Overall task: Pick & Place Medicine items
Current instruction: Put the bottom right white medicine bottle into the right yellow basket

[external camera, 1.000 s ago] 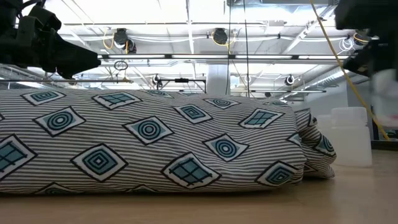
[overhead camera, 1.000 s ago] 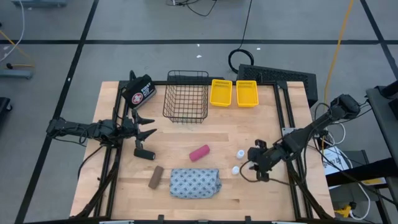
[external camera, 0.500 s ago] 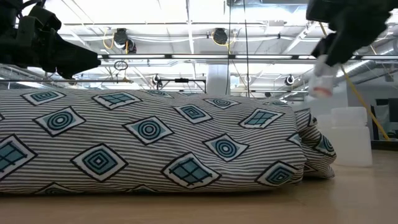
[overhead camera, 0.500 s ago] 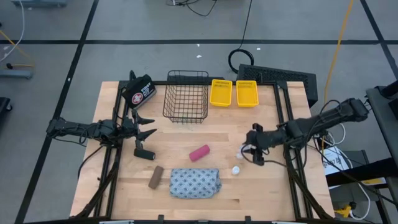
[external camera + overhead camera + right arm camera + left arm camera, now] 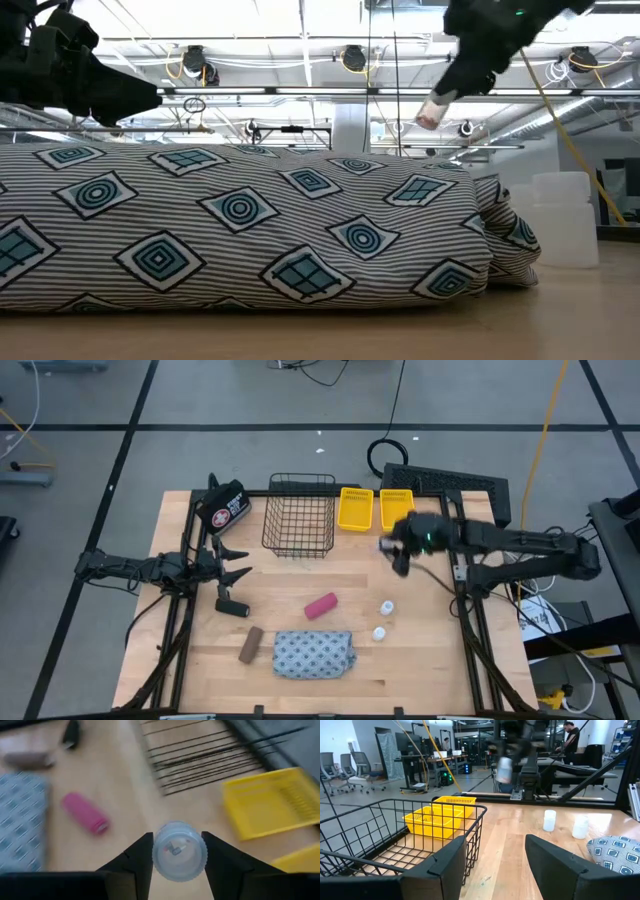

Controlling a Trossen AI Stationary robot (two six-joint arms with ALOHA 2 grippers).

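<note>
My right gripper (image 5: pixel 392 550) hangs in the air near the yellow trays, shut on one tiny white bottle (image 5: pixel 179 851). Two more white bottles (image 5: pixel 386 606) (image 5: pixel 379 632) stand on the table toward its right. The pink roll (image 5: pixel 321 605) lies mid-table. The blue-grey patterned pouch (image 5: pixel 314 654) and the brown bar (image 5: pixel 250 644) lie near the near edge. The black handled piece (image 5: pixel 232 605) lies just nearward of my left gripper (image 5: pixel 240 563), which waits open at the table's left. My right gripper pinches the white bottle by its round sides (image 5: pixel 159 854), one finger on each side. The fingers (image 5: pixel 470 72) slant down from above. The bottle (image 5: pixel 432 112) is tilted below them, lifted well clear of the table.
A black wire basket (image 5: pixel 299 515) and two yellow trays (image 5: pixel 355 508) (image 5: pixel 396 509) stand along the far edge. The black bag with the round emblem (image 5: pixel 222 508) sits at the far left corner. Bare wood lies between the basket and the pink roll.
My right gripper, still shut on the bottle, has risen and swung from beside the two standing bottles toward the far edge and somewhat left, ending near the yellow trays. The two standing bottles have stayed in place.
</note>
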